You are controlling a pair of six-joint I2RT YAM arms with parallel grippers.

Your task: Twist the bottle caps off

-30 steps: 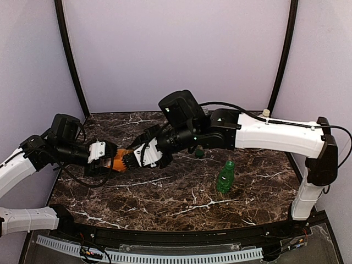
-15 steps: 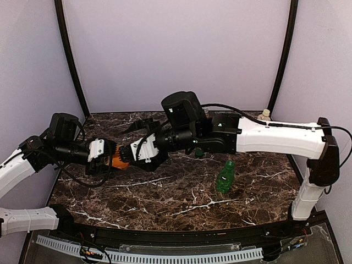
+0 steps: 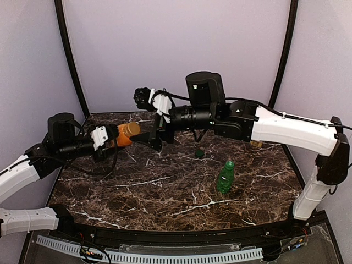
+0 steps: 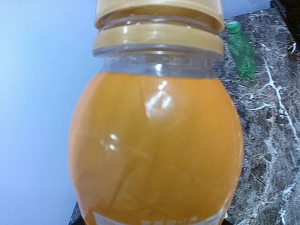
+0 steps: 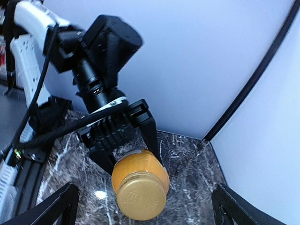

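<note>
- Tan-gold cap (image 3: pixel 132 129) sits on the neck of an orange juice bottle (image 3: pixel 122 135). The bottle is held off the dark marble table (image 3: pixel 165 192), roughly level, with the cap pointing toward the right arm.
- Left gripper (image 3: pixel 111 139) clamps the bottle's body; in the right wrist view its black fingers (image 5: pixel 143 123) press on either side.
- Right gripper (image 3: pixel 147 119) is spread wide just beyond the cap and touches neither cap nor bottle. The cap faces into the gap between its jaws.
- Dark green cap (image 3: pixel 199 153) lies loose on the table, near the middle.
- Bright green cap (image 3: pixel 230 164) tops a small green bottle (image 3: pixel 224 180) standing upright, near the loose cap and closer to the arms' bases.
</note>
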